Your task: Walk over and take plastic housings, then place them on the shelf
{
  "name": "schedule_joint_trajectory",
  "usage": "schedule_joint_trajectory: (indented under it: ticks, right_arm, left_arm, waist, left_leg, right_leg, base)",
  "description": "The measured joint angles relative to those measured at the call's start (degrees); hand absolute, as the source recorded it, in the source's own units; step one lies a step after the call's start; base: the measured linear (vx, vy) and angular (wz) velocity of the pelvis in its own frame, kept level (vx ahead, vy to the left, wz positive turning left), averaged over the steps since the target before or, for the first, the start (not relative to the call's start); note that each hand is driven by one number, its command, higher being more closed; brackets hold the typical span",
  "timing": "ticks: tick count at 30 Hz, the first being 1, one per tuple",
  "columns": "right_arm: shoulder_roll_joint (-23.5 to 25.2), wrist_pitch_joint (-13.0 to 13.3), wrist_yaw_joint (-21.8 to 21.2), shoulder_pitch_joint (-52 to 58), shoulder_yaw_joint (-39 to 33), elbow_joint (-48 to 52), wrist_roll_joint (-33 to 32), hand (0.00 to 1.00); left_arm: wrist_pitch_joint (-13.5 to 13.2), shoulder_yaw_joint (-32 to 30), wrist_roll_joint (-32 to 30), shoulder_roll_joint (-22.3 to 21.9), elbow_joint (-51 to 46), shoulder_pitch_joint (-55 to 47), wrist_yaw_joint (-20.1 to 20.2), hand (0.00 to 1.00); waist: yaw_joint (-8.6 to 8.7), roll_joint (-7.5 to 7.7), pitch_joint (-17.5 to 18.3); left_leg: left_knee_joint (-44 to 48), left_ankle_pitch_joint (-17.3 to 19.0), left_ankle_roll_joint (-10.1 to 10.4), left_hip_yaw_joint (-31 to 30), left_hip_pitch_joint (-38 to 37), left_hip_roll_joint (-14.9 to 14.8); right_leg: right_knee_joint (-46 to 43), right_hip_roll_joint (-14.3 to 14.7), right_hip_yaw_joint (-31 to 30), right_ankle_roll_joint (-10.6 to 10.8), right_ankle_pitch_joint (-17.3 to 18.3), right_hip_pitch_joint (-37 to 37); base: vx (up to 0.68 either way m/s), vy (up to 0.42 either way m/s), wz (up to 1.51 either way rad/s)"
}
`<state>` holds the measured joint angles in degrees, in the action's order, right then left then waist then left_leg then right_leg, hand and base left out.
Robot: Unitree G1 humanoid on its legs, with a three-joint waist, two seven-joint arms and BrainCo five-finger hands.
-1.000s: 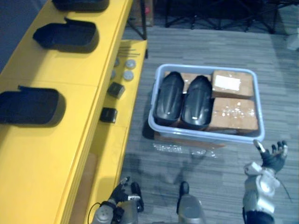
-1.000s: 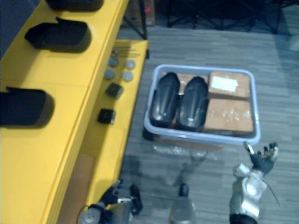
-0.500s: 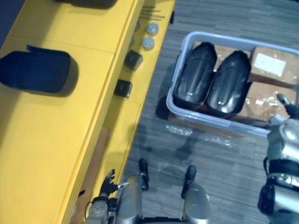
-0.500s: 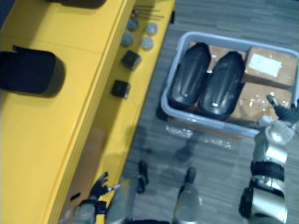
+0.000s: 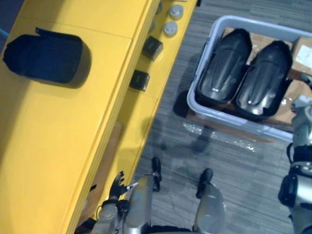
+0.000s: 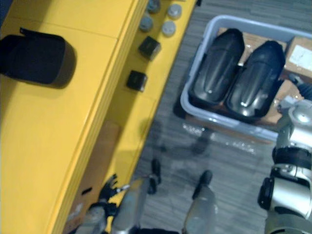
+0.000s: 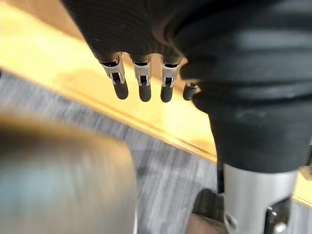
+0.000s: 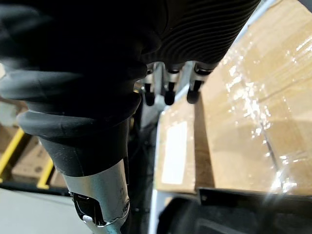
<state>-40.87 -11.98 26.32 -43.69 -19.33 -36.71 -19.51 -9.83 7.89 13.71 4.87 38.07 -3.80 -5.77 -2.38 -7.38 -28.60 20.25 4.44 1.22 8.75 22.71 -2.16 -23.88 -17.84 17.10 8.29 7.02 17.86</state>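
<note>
Black plastic housings (image 5: 261, 80) lie in the bin (image 5: 243, 124), long axes 1-to-7 o'clock, at 9 o'clock of the nearer right hand (image 6: 303, 91), fingers straight; left hand (image 5: 117, 183) likewise unclenched.

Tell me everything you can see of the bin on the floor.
The bin is a pale grey-blue plastic tub, rectangular with rounded corners and a thick rim, open-topped. It stands level on the grey floor beside the yellow shelf, apart from it. Inside, two glossy black housings lie side by side on the shelf side, with taped cardboard boxes next to them. A brown edge shows under its near wall. The right hand hangs open above the boxes; no contact with the bin shows.
</note>
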Motion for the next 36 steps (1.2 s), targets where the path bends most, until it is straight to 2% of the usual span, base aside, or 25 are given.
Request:
schedule_joint_trajectory:
  ticks: [1,3,7,12,18,22,23,27,30,32,36]
  right_arm:
    - [0.0,-2.5,0.0,-0.3,0.3,0.0,0.0,0.00]
    - [-0.1,-3.2,-0.1,-0.3,0.3,0.0,0.1,0.00]
    - [-0.1,-3.7,-0.7,-0.9,0.4,0.0,0.7,0.00]
    - [-1.6,-4.6,-3.1,-2.2,2.9,-0.2,2.8,0.00]
    - [-4.0,-4.7,-4.0,-6.3,5.5,-0.5,4.7,0.00]
    - [-5.0,-5.0,-4.1,-7.0,7.2,-0.5,4.7,0.00]
    - [-5.4,-5.3,-4.1,-7.0,7.2,-0.5,4.8,1.00]
    - [-7.5,-6.9,-5.5,-7.2,7.3,-0.5,6.3,1.00]
    - [-8.9,-9.3,-5.8,-7.7,7.3,-2.0,6.9,1.00]
    - [-9.6,-11.8,-5.9,-8.6,7.4,-3.1,6.7,1.00]
    - [-9.6,-13.5,-5.0,-9.4,8.6,-5.4,4.8,1.00]
  left_arm:
    - [0.0,-0.2,2.5,-0.2,-0.2,0.0,-0.3,0.00]
    - [0.0,-0.2,4.2,-0.4,-0.3,0.0,-0.3,0.00]
    - [0.0,-0.1,4.7,-0.5,-0.8,0.0,-0.4,0.00]
    - [0.0,0.0,8.5,-0.9,-1.2,0.2,-0.4,0.00]
    - [0.1,0.1,8.5,-1.1,-2.0,0.6,-0.4,0.00]
    - [0.1,0.0,9.0,-1.0,-2.5,0.7,-0.3,0.00]
    - [0.1,0.1,9.0,-1.0,-2.7,0.8,-0.4,0.00]
    - [0.1,0.1,11.1,-1.0,-3.1,0.8,-0.3,0.00]
    - [0.0,0.0,11.2,-1.0,-3.2,0.8,-0.4,0.00]
    - [0.0,0.0,12.9,-0.9,-3.4,0.9,-0.4,0.00]
    - [0.0,0.1,12.9,-0.9,-3.5,0.9,-0.6,0.00]
  waist:
    - [0.04,-0.12,0.0]
    - [0.15,-0.27,0.0]
    - [0.02,-0.40,0.1]
    - [-0.11,-1.44,0.0]
    - [-0.45,-2.32,-0.3]
    - [-0.97,-2.36,-0.3]
    - [-1.32,-2.37,-0.3]
    - [-1.68,-2.45,-0.2]
    - [-1.84,-2.45,-0.2]
    - [-1.93,-2.45,-0.2]
    - [-2.13,-2.45,-0.2]
  left_leg:
    - [0.9,0.0,0.0,0.1,1.6,-0.3]
    - [1.3,0.0,0.0,0.1,1.6,-0.4]
    - [1.6,-0.2,-0.2,0.8,2.8,-0.3]
    - [3.1,-0.5,-0.6,1.0,6.4,0.2]
    - [6.5,-0.5,-0.8,0.2,11.8,0.5]
    - [9.2,-0.3,-1.1,-0.2,15.3,0.7]
    - [9.6,-0.2,-1.2,-0.1,15.9,0.7]
    - [10.5,-0.1,-1.4,-0.2,17.7,0.6]
    - [11.5,0.1,-1.8,-0.2,18.6,0.4]
    - [12.3,0.3,-1.8,-0.2,19.3,-0.1]
    - [12.4,0.3,-1.9,-0.2,19.3,-0.3]
  right_leg:
    - [-2.0,-0.1,-0.1,-0.4,0.6,2.2]
    - [-2.6,-0.4,-0.1,-0.4,0.9,2.3]
    - [-3.8,-1.0,-0.3,-0.5,1.1,4.3]
    - [-6.8,-2.2,-0.8,-0.5,1.6,8.6]
    - [-11.4,-3.3,-1.3,-1.1,2.6,14.1]
    - [-14.0,-4.3,-1.4,-1.2,3.7,17.3]
    - [-14.6,-4.4,-1.6,-1.3,3.7,18.0]
    - [-15.1,-4.5,-1.6,-1.3,3.7,19.5]
    - [-15.2,-4.4,-1.6,-1.3,3.7,19.9]
    - [-15.2,-4.1,-1.6,-1.2,3.4,20.2]
    - [-15.1,-4.0,-1.5,-1.3,3.2,20.1]
  base:
    - [-0.07,-0.040,-0.05]
    - [-0.03,-0.017,-0.02]
    - [-0.02,0.003,-0.03]
    - [-0.02,0.001,0.02]
    - [-0.04,-0.010,0.09]
    - [-0.06,-0.006,0.09]
    - [-0.05,-0.005,0.02]
    - [-0.04,0.012,0.01]
    - [0.00,0.000,0.00]
    - [0.01,0.015,-0.04]
    - [0.00,0.002,-0.01]
